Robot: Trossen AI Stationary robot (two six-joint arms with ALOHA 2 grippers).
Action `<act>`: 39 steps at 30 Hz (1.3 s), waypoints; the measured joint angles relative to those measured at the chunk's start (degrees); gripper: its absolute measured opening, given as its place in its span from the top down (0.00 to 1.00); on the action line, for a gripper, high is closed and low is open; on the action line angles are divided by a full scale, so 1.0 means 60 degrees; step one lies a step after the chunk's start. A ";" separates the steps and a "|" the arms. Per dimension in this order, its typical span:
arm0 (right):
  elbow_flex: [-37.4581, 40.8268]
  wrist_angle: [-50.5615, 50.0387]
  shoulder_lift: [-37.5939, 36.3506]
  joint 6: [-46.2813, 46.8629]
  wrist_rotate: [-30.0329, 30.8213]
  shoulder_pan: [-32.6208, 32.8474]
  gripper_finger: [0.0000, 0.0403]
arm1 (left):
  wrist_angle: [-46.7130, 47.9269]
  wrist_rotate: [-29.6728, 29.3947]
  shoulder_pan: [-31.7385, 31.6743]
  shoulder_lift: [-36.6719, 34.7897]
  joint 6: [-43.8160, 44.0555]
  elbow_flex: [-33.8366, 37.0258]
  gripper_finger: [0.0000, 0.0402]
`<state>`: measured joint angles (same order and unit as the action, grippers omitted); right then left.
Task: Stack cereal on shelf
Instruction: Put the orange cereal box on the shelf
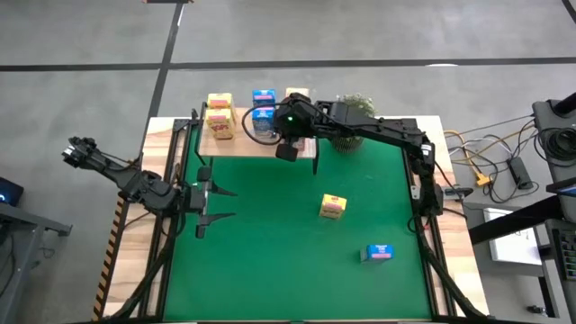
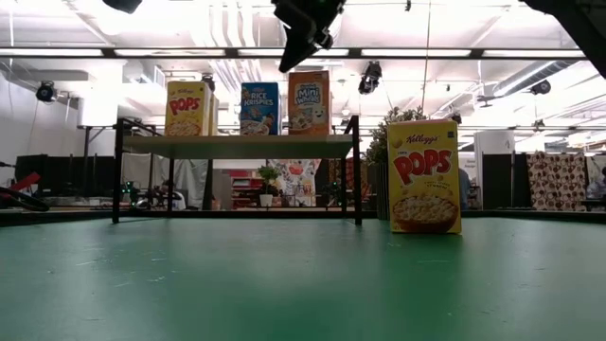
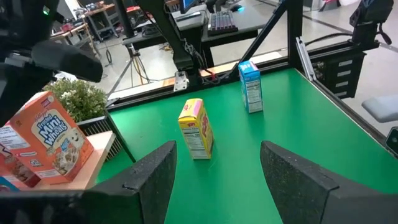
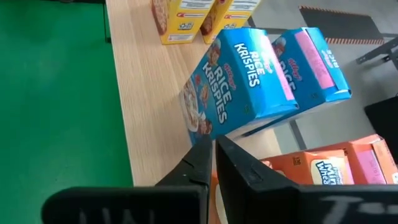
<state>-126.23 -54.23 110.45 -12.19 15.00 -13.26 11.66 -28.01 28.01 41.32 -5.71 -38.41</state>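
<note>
Right claw (image 1: 286, 149) pressed together, empty, above shelf (image 1: 236, 144) front edge, upper centre. Left claw (image 1: 219, 203) spread, idle, left of centre over tabletop (image 1: 270, 252).

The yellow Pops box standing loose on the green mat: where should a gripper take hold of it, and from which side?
The yellow Pops box stands upright and alone. Probably come straight down and pinch its top edge across the two broad faces, its thin dimension. The open left gripper looks nearest.

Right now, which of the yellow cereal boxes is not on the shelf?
The yellow Pops box standing alone on the green mat; the other two stand on the shelf.
</note>
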 joint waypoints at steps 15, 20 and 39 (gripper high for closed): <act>0.0000 -0.0478 0.0004 -0.0029 -0.0038 0.0000 0.98 | 0.0007 -0.0004 0.0002 0.0000 -0.0219 0.0000 0.46; 0.0000 -0.0477 -0.0043 -0.0071 -0.0073 0.0065 0.98 | 0.0007 -0.0004 0.0003 -0.0004 -0.0222 0.0000 0.46; -0.1337 -0.5306 -0.0476 0.2228 0.0024 -0.0055 0.98 | 0.0010 -0.0011 0.0003 0.0000 -0.0440 0.0000 0.46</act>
<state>-134.26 -86.07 107.59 1.18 15.15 -13.59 11.72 -28.08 28.02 41.32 -8.36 -38.41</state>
